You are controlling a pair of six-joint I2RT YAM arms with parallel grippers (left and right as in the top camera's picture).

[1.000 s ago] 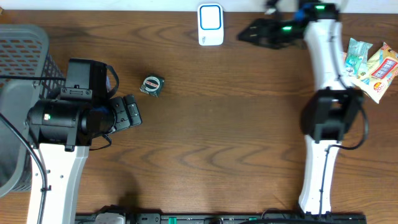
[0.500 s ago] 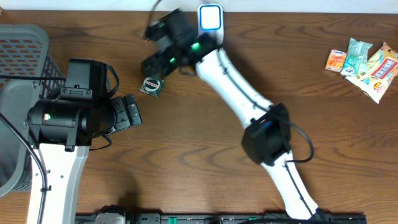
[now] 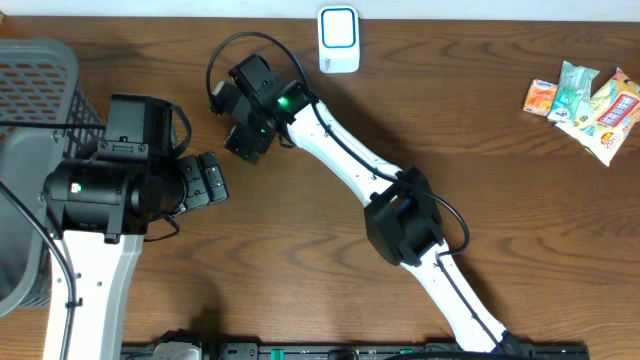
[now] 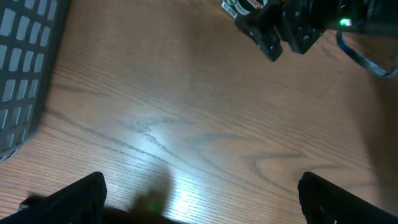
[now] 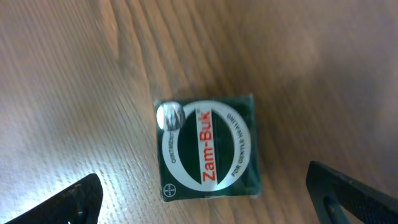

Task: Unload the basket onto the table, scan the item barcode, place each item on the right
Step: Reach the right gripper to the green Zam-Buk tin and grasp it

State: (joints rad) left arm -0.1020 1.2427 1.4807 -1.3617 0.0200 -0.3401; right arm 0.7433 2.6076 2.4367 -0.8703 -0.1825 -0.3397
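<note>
With our left pincer [image 3: 212,180] open at the near left, we centre the open right pincer [image 5: 202,180] over the Zam-Buk box [image 5: 208,149] flat on the desk [image 5: 62,74], grip its sides, then face its barcode [image 4: 234,7] to the far scanner [image 3: 339,40].

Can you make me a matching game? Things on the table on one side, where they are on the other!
Things:
1. Zam-Buk box
2. scanner
3. snack packets
4. basket

Places:
A. far right
B. far left
C. right below the open right tool
D. at the back, in the middle

Pairs: 1-C, 2-D, 3-A, 4-B
</note>
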